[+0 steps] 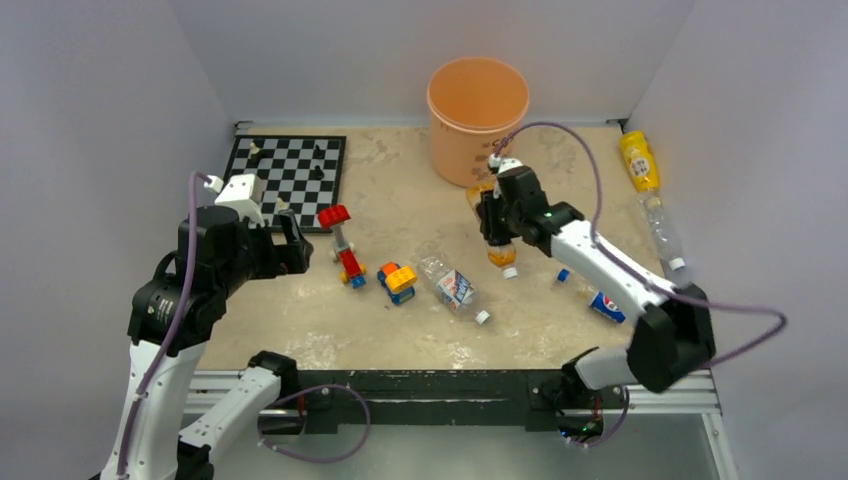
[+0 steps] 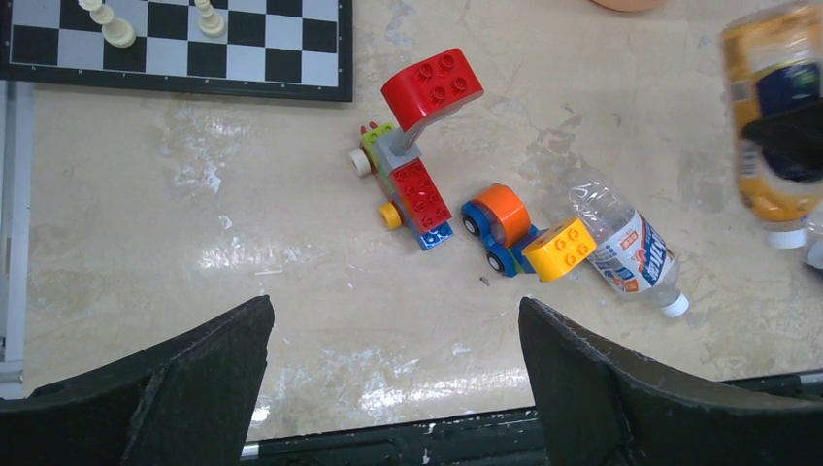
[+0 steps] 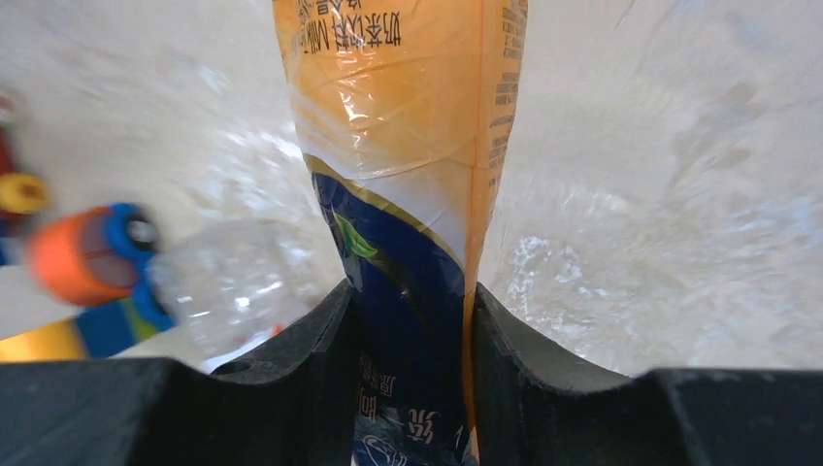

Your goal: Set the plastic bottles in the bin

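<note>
Orange bottle in hand, bin not yet reached.
The right gripper (image 3: 412,330) is clamped on the orange-labelled bottle (image 3: 388,146) at 6 o'clock of the bin (image 1: 465,150), which stands at the table's (image 1: 400,200) 12 o'clock. No bottle shows inside it. A clear bottle (image 1: 455,290) lies mid-table, and a Pepsi bottle (image 1: 605,305) and a yellow bottle (image 1: 640,160) lie toward 3 o'clock, so most work remains. The left gripper (image 2: 395,311) gapes wide, empty.

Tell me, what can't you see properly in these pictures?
- Orange bottle: right wrist view, ends cut off by the edges, right pincer covers its sides.
- Blue bottle: top view, right arm hides most.
- Bin: left wrist view, top edge cuts off nearly all.
- Chess pieces: top view, too small to name.
- Toys: right wrist view, blurred.
</note>
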Robot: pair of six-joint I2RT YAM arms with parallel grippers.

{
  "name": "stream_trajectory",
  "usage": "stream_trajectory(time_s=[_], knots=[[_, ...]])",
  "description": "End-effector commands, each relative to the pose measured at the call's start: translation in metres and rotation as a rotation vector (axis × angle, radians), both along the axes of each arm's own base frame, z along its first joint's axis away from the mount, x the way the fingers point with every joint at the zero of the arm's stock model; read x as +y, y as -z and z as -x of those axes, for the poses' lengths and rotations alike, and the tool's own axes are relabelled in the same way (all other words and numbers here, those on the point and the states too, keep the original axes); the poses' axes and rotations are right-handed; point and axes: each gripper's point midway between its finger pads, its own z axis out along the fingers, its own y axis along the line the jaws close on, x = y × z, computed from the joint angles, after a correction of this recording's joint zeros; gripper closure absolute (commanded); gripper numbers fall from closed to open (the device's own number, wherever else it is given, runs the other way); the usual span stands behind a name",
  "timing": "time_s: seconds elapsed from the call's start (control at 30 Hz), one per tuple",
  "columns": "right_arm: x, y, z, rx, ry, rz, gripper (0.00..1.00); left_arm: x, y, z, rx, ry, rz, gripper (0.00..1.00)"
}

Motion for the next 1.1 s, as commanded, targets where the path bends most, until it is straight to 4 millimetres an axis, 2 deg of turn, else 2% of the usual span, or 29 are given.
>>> stream_trajectory(time_s=[0.0, 0.1, 0.2, 0.27, 0.33, 0.4, 0.43, 0.47, 0.6, 0.73, 0.77, 0.8, 0.87, 0.9, 0.97, 1.07], knots=[[-0.011, -0.146, 0.005, -0.311, 0.027, -0.134, 0.68, -0.001, -0.01, 0.0, -0.022, 0.016, -0.006, 0.0], [-0.025, -0.231, -0.005, -0.519, 0.099, -0.174, 0.65, -0.007, -0.008, -0.001, -0.002, 0.039, 0.01, 0.0], [-0.04, -0.313, -0.026, -0.74, 0.191, -0.188, 0.62, -0.008, -0.007, 0.0, -0.002, 0.043, 0.016, 0.0], [-0.045, -0.354, -0.045, -0.859, 0.23, -0.215, 0.61, -0.006, -0.008, 0.002, -0.011, 0.038, 0.013, 0.0], [-0.046, -0.387, -0.068, -0.96, 0.253, -0.251, 0.6, -0.004, -0.008, 0.005, -0.011, 0.037, 0.007, 0.0], [-0.046, -0.406, -0.093, -1.029, 0.287, -0.27, 0.6, -0.002, -0.006, 0.01, 0.004, 0.041, -0.006, 0.0], [-0.046, -0.413, -0.105, -1.058, 0.301, -0.28, 0.6, -0.001, -0.004, 0.012, 0.015, 0.043, -0.016, 0.0], [-0.043, -0.411, -0.123, -1.071, 0.315, -0.278, 0.6, 0.001, -0.003, 0.015, 0.024, 0.043, -0.024, 0.0], [-0.032, -0.41, -0.174, -1.109, 0.344, -0.287, 0.57, 0.003, 0.0, 0.023, 0.032, 0.047, -0.033, 0.0], [-0.022, -0.384, -0.222, -1.091, 0.383, -0.252, 0.53, 0.005, 0.002, 0.024, 0.034, 0.044, -0.036, 0.0], [-0.02, -0.376, -0.231, -1.084, 0.392, -0.247, 0.48, 0.005, 0.003, 0.024, 0.036, 0.043, -0.039, 0.0], [-0.02, -0.368, -0.24, -1.077, 0.398, -0.242, 0.39, 0.005, 0.004, 0.024, 0.04, 0.043, -0.043, 0.0], [-0.016, -0.357, -0.251, -1.065, 0.393, -0.245, 0.24, 0.006, 0.007, 0.024, 0.047, 0.042, -0.05, 0.0], [-0.014, -0.35, -0.255, -1.051, 0.387, -0.237, 0.2, 0.006, 0.008, 0.024, 0.046, 0.044, -0.052, 0.0], [-0.013, -0.354, -0.256, -1.048, 0.377, -0.237, 0.13, 0.007, 0.01, 0.024, 0.047, 0.048, -0.059, 0.0], [-0.018, -0.368, -0.241, -1.052, 0.376, -0.245, 0.1, 0.008, 0.011, 0.024, 0.041, 0.047, -0.065, 0.0]])
